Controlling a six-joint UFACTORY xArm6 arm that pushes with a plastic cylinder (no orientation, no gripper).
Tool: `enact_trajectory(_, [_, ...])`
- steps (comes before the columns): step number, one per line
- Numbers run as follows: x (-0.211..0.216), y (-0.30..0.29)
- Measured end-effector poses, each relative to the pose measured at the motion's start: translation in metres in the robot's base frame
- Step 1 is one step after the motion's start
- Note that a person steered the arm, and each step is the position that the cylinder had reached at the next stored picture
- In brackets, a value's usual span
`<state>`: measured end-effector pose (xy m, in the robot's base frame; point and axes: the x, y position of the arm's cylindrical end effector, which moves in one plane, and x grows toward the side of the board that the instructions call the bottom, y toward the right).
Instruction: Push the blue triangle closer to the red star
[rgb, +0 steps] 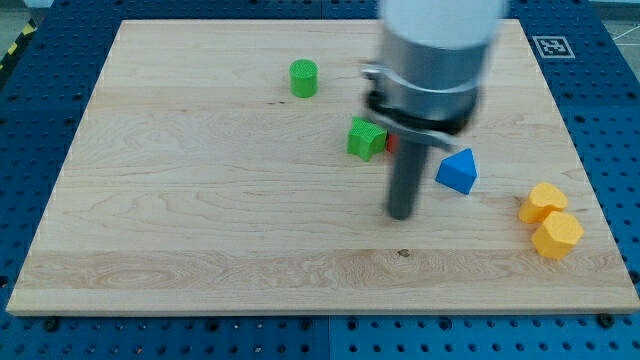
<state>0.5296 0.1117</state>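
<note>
My tip (401, 213) is moving just left of the blue triangle (458, 171), not touching; the red star (391, 143) is mostly hiding behind the arm, so the pushing seems unfinished. No gripper is present.

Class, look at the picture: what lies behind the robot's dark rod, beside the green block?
A sliver of a red block shows between the green block and the rod. The rest is covered, so its shape cannot be told.
</note>
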Motion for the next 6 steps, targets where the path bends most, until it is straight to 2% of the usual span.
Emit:
enact_trajectory(3, [0.006,0.072])
enact_trajectory(5, [-0.037,0.07])
enact_trajectory(6, [-0.041,0.058])
